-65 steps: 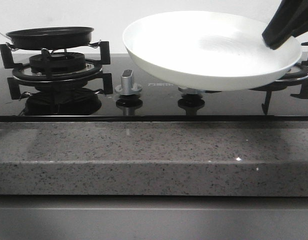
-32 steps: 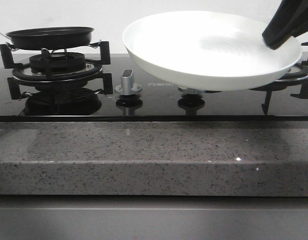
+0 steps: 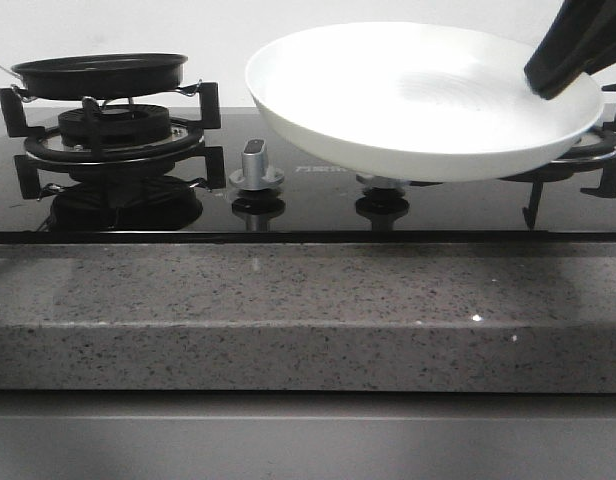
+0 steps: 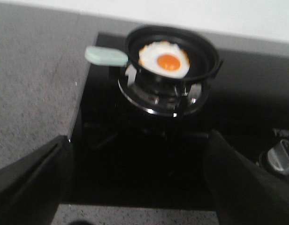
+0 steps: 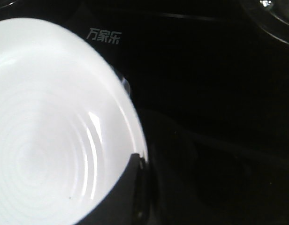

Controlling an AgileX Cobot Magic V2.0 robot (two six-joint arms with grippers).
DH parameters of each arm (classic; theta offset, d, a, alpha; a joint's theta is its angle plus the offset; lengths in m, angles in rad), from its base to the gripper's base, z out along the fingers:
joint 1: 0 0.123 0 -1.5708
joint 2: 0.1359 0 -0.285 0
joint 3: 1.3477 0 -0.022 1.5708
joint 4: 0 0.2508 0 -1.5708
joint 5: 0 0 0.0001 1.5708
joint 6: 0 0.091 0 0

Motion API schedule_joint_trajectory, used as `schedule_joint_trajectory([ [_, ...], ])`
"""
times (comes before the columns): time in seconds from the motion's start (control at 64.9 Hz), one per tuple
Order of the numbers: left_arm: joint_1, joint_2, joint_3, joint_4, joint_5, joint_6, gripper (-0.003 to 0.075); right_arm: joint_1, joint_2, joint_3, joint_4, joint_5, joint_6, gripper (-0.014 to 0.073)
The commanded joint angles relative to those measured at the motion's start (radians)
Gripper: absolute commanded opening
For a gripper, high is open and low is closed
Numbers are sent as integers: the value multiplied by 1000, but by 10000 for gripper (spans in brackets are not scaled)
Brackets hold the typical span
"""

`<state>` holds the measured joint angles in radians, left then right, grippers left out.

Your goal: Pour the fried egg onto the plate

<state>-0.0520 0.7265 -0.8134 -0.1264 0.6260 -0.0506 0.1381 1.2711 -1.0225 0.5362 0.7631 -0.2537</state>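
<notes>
My right gripper point(image 3: 573, 50) pinches the right rim of the glossy, ringed white plate point(image 3: 418, 110), holding it tilted above the black glass hob point(image 3: 308, 205). The fried egg point(image 4: 163, 59), ragged white with an orange yolk, lies in the black frying pan point(image 4: 205, 51) on the far-left burner. My left gripper point(image 4: 135, 187) hangs spread wide, empty.

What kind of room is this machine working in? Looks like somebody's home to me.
Most likely a kitchen, or a mock-up of one. There is a black glass gas hob with burner grates and knobs, set into a speckled stone counter, and a frying pan holding a fried egg.
</notes>
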Motion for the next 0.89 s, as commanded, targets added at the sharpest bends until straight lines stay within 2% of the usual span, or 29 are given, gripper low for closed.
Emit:
schedule_joint_trajectory([
  [0.0,29,110,-119,-23,6,-12,567,-1,-25,-27,39,-42,-10,-67],
  [0.123,110,265,-244,-112,106,-9,566,-1,-25,-27,39,-42,-10,-67],
  [0.185,154,328,-296,-193,140,38,566,-1,-25,-27,39,-42,-10,-67],
  [0.339,255,454,-375,-519,191,227,566,-1,-25,-27,39,-42,-10,-67],
  [0.477,333,546,-412,-744,209,305,566,-1,-25,-27,39,-42,-10,-67],
  [0.693,420,653,-423,-862,237,305,566,-1,-25,-27,39,-42,-10,-67],
  [0.878,437,710,-423,-905,247,307,566,-1,-25,-27,39,-42,-10,-67],
])
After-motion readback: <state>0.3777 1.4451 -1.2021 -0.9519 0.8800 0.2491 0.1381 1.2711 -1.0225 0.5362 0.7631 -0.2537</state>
